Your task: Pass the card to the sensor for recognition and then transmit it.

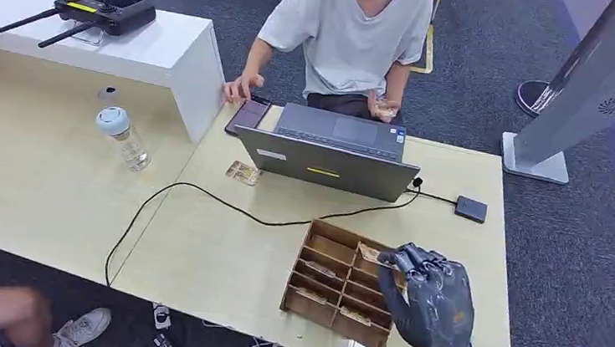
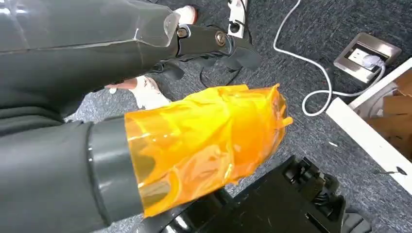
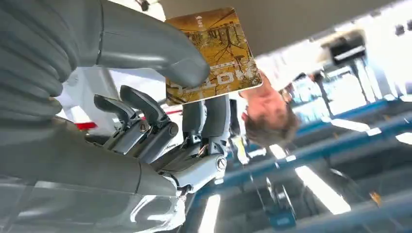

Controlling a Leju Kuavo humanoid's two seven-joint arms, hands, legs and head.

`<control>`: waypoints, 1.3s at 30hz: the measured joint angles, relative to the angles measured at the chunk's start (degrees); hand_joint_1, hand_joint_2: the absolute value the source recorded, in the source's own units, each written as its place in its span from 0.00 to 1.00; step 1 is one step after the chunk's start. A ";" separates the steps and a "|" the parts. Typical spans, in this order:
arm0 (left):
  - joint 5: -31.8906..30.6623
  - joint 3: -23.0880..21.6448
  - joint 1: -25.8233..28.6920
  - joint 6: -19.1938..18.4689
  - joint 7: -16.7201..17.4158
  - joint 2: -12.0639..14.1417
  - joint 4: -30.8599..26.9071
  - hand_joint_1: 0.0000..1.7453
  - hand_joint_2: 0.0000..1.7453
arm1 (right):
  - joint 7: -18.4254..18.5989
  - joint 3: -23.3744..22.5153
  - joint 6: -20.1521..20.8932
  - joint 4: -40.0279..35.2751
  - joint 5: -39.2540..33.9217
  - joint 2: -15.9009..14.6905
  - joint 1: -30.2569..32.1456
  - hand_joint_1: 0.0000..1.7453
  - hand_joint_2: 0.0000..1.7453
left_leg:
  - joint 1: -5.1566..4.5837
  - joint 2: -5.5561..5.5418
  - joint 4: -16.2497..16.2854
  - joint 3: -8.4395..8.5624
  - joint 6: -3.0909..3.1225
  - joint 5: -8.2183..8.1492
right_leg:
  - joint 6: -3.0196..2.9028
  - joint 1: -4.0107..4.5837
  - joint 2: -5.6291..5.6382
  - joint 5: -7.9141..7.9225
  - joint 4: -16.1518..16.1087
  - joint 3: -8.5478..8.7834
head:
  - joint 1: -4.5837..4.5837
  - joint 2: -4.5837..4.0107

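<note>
Holding: the right robot hand (image 1: 430, 297) is pinching a card (image 3: 213, 48) between its thick thumb and darker fingers (image 3: 206, 119).
Card position: it is hovering in the hand over the right part of the wooden tray (image 1: 323, 267), raised off the table (image 1: 222, 250).
Card face: a yellow-brown printed picture with white lettering is showing to the right wrist camera.
Card orientation: in the head view a pale edge of the card (image 1: 370, 253) is sticking out past the fingertips toward the laptop (image 1: 331, 150); which way its long axis is running I cannot tell.
Left robot hand: the left robot hand (image 2: 209, 141) is hanging low over the carpet, wrapped in orange film; whether its fingers are spread or curled I cannot tell.
Tray: divided into compartments, some carrying cards standing on edge.
Sensor side: a small dark box (image 1: 471, 209) is lying on the table right of the laptop, joined to it by a black cable (image 1: 234, 209).
Person: someone in a pale shirt (image 1: 359, 27) is sitting behind the laptop.
Loose card: another card (image 1: 243, 172) is lying flat on the table just left of the laptop.
</note>
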 joint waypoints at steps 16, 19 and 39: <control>0.57 -1.79 -1.68 -0.07 -1.47 0.31 0.48 0.00 0.00 | -2.93 -0.09 -3.63 -1.64 -3.76 1.38 -4.50 1.00 1.00 | 0.00 0.00 0.00 0.00 0.00 0.03 | 0.00 0.00 0.00 0.01 0.01 0.01 | 0.00 0.00; 0.66 -2.34 -2.35 -0.07 -1.64 0.35 0.92 0.00 0.00 | -2.91 -0.09 -3.87 -0.86 -3.74 2.27 -5.81 1.00 1.00 | 0.00 0.00 0.00 0.00 -0.01 0.03 | -0.01 0.00 0.00 0.01 0.01 0.01 | -0.02 0.00; 0.63 -6.27 -6.78 -0.72 -3.32 0.63 4.28 0.00 0.00 | 2.58 0.20 1.96 8.54 -3.22 8.42 -14.57 1.00 1.00 | 0.01 -0.01 0.00 0.01 -0.04 0.06 | -0.01 0.01 0.00 0.02 0.04 0.01 | 0.00 0.00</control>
